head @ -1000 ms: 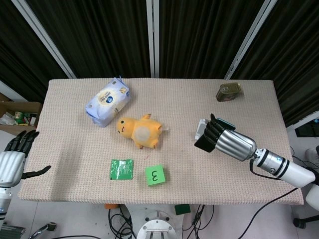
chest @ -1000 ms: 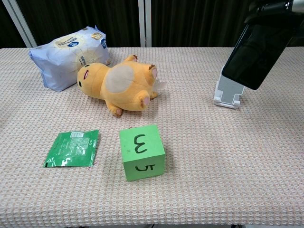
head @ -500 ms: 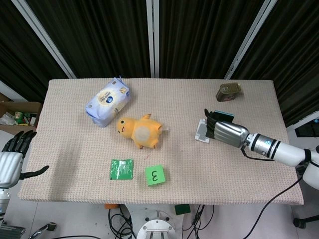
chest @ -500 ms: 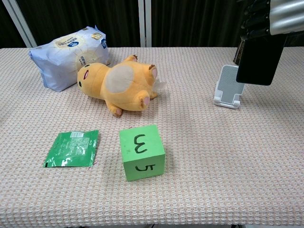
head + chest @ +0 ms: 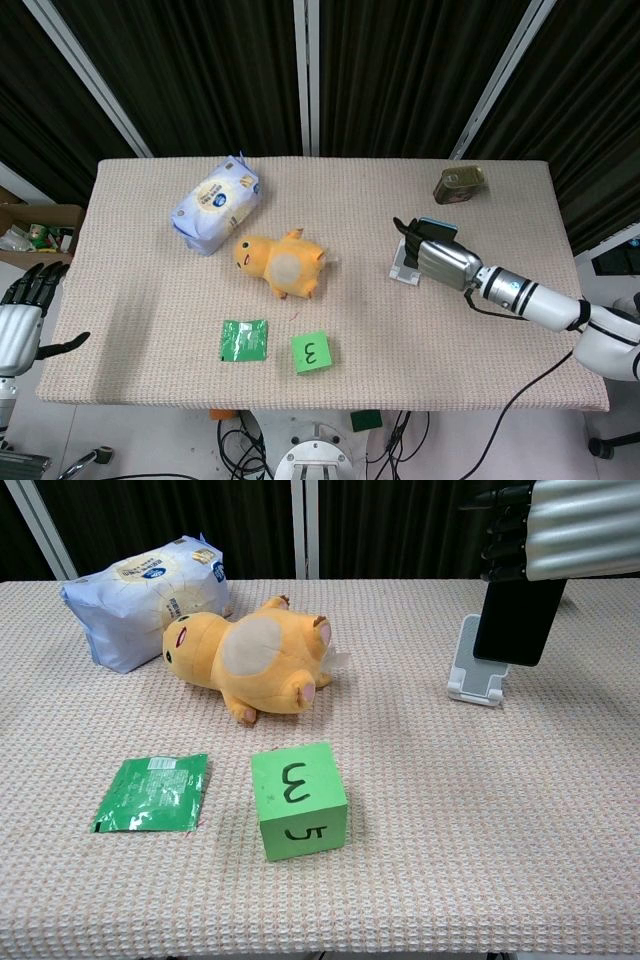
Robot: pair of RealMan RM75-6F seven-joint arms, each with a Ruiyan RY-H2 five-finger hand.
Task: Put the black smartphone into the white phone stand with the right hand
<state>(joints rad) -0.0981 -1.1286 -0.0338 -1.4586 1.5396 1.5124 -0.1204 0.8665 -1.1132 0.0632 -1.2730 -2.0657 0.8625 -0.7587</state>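
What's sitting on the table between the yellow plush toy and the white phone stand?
Nothing: in both views only bare woven cloth stretches from the plush toy to the white phone stand.

head view overhead, chest view low, sharing table [image 5: 150,300]

Woven beige table [image 5: 150,330] with wipes pack [image 5: 216,203], plush animal [image 5: 279,264], green sachet [image 5: 244,340], numbered cube [image 5: 311,352], tin [image 5: 459,184] (far corner), white phone stand [image 5: 474,675].
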